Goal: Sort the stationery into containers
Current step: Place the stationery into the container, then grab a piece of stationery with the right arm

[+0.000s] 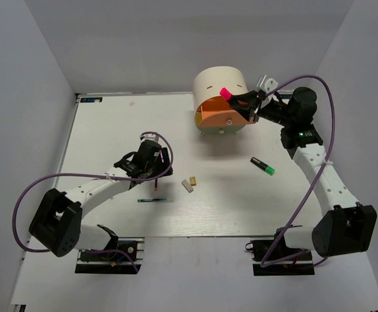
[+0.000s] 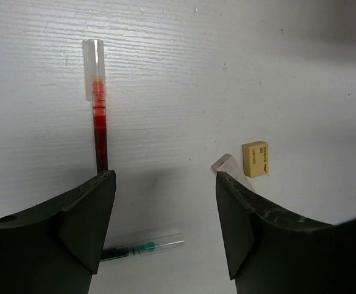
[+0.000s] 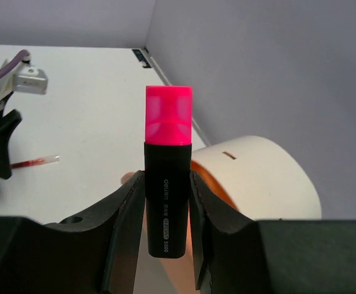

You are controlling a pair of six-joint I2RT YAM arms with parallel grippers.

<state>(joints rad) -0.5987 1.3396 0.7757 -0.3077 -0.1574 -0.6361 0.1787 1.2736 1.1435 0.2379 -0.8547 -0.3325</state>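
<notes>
My right gripper is closed partway on the pink-capped highlighter. Its fingers pinch the smooth black barrel, the cap sticks out past the tips, and it hangs above the pulled-out orange drawer of the cream half-cylinder organizer. My left gripper stands wide and holds nothing, low over the white table. A slim reddish pen with a clear cap runs beside its left finger, and a green pen lies beneath. A tan eraser and a white eraser sit just past its right finger. A green-capped highlighter lies well apart, nearer my right arm.
</notes>
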